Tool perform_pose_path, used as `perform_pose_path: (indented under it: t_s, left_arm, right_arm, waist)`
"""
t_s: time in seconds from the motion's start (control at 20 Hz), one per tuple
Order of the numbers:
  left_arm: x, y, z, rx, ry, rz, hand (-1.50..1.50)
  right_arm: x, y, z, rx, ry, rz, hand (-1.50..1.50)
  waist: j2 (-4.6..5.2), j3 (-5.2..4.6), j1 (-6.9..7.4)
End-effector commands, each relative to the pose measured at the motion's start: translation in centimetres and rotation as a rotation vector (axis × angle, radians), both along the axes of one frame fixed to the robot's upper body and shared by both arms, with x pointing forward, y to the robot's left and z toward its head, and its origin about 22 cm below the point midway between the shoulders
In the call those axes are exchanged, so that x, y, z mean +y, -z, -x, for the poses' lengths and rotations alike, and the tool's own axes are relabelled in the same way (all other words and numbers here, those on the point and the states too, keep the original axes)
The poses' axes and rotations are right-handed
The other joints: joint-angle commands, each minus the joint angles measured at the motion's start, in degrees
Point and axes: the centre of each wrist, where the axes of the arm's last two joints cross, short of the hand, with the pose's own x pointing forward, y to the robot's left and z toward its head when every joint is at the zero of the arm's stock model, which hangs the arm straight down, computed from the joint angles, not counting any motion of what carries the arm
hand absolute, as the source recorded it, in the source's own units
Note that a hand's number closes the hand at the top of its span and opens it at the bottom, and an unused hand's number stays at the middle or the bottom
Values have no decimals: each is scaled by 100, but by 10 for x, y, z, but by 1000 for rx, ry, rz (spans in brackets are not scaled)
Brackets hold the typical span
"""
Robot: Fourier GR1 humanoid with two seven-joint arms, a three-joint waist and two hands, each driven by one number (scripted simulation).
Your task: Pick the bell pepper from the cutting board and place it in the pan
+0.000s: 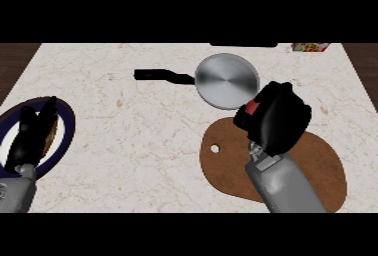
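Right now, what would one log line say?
right hand: shut on red bell pepper, above cutting board | pan: empty | left hand: open, resting over plate

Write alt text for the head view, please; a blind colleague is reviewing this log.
The robot's right hand is curled round a red bell pepper above the far end of a brown cutting board, beside a silver pan with a black handle. The left hand rests open over a dark-rimmed plate at the marble counter's left edge.
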Motion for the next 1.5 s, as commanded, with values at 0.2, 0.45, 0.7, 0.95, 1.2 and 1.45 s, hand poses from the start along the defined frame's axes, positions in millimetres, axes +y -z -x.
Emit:
perform_pose_path:
  t_s: [0.2, 0.45, 0.7, 0.95, 1.2, 1.45]
  left_arm:
    - [-7, -2, -2, -10, 26, 8, 0]
    - [-13, -9, -15, -23, 14, 5, 0]
    - [-23, 5, -6, -27, 28, 6, 0]
    - [-20, -3, -9, -30, 72, 7, 0]
    - [-20, -11, -16, -55, 69, -3, 0]
    - [-32, -11, -19, -51, 74, -5, 0]
  right_arm:
    - [-23, -9, -62, -88, 197, -286, 150]
    - [-49, 44, -81, -49, 219, -319, 150]
    - [-62, 58, -105, -58, 206, -372, 150]
    - [-68, 76, -114, -104, 202, -466, 150]
    - [-78, 83, -119, -138, 216, -576, -150]
    - [-74, 82, -126, -195, 167, -581, -150]
  waist:
    - [49, 9, 143]
    - [118, 17, 147]
    - [112, 15, 201]
    - [175, 28, 351]
    - [236, 41, 406]
    - [255, 39, 476]
